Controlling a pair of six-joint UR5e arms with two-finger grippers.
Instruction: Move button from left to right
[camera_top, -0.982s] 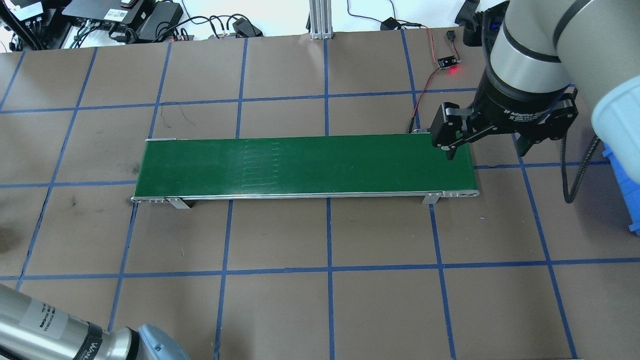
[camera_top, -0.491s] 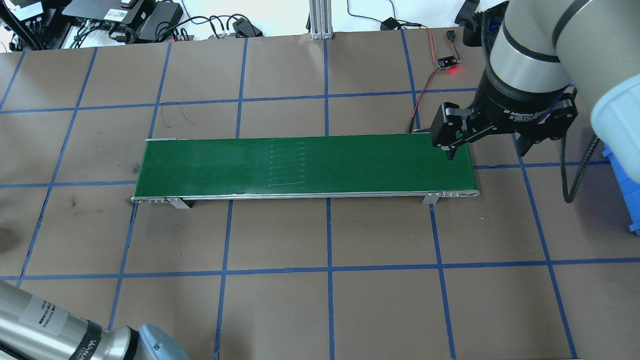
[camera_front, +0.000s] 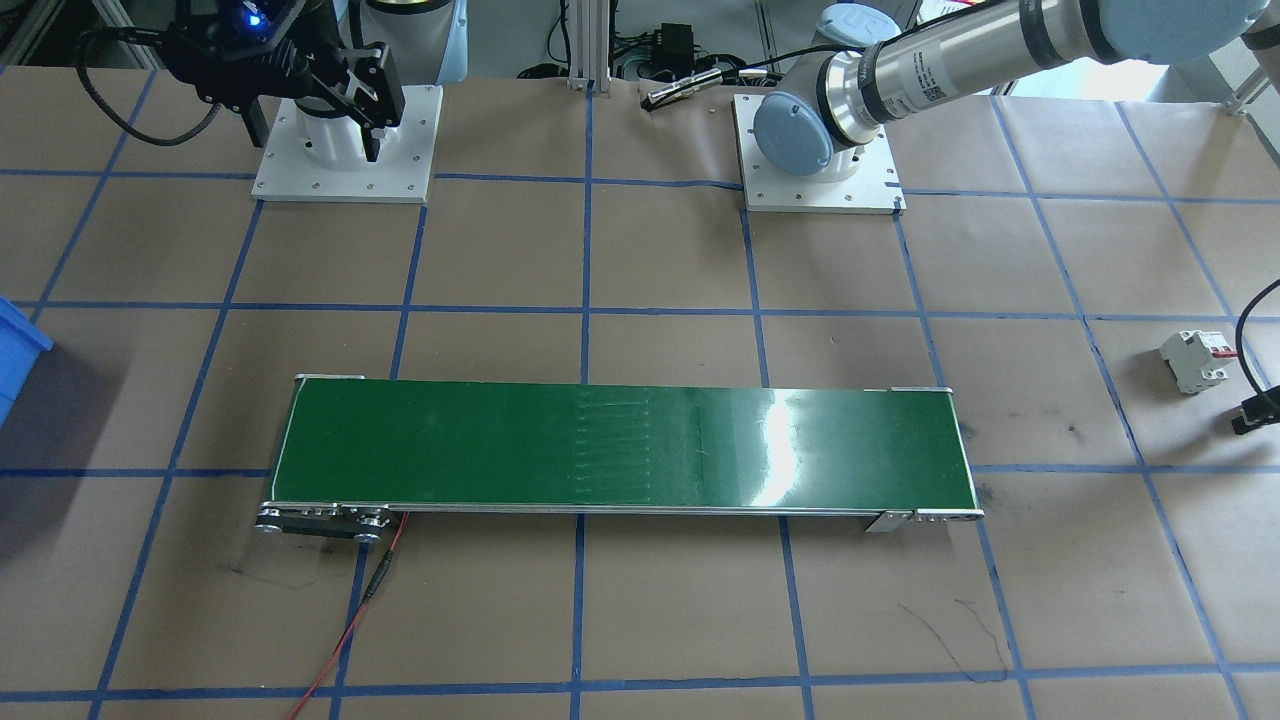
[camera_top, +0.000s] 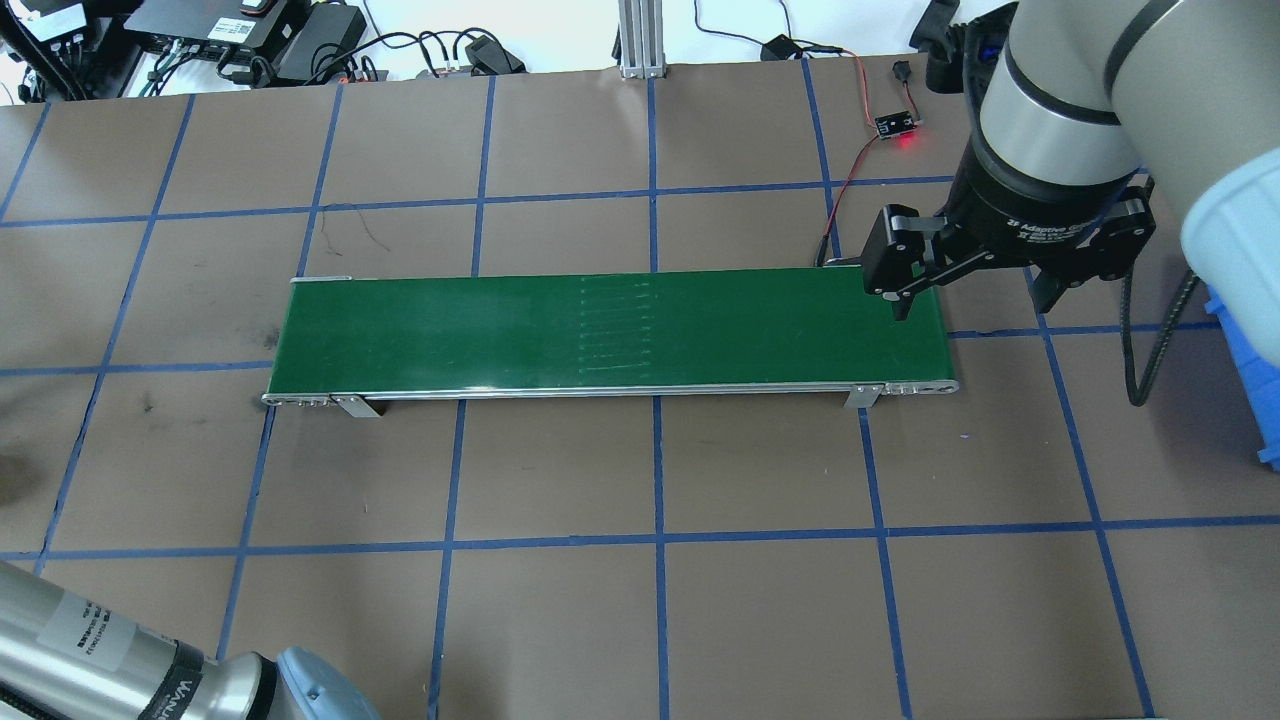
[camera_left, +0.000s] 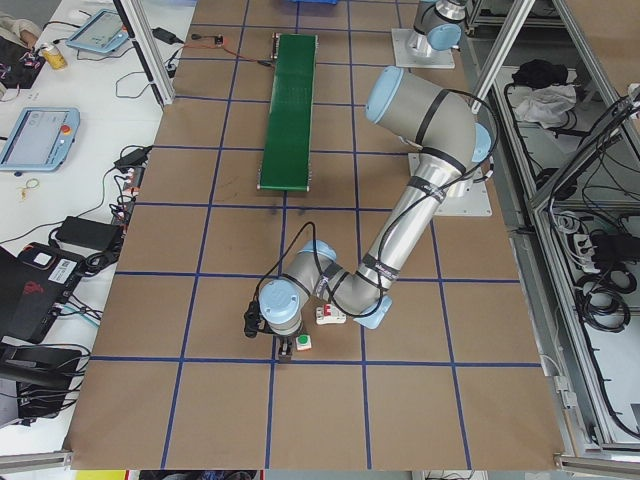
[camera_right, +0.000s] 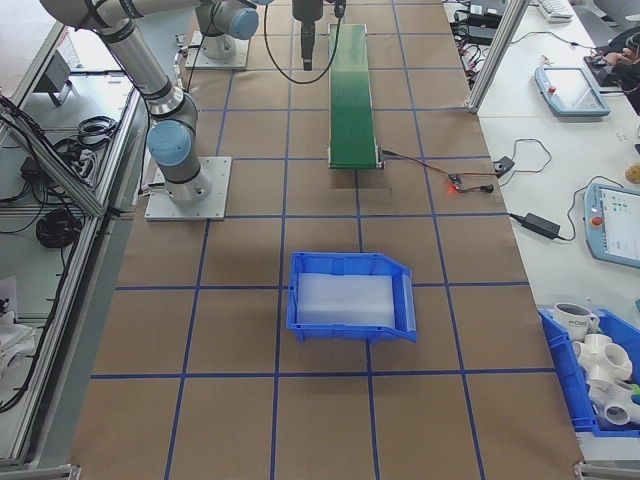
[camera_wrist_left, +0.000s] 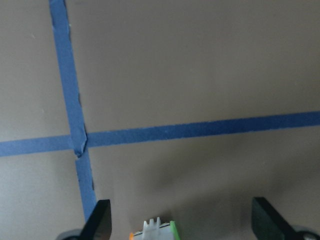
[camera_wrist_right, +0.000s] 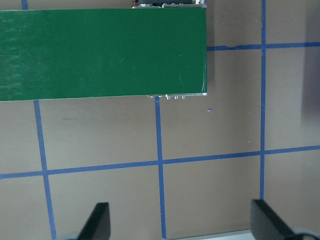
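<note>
- Left tool (camera_wrist_left: 177, 222), spread wide, hovers over the tiny green-headed, pale-bodied button (camera_wrist_left: 159, 230), which rests between its fingers on the brown paper-covered surface (camera_wrist_left: 200, 65); pickup stage.
- Next: descend, close squarely.
- Right tool (camera_top: 985, 290), also spread, waits above the table beside the long green conveyor belt (camera_top: 600, 330).

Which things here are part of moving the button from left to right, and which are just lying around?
Part of the job: button; left hand, open around it; right hand; probably conveyor belt and blue bin.
Lying about: circuit breaker; small lit board.
</note>
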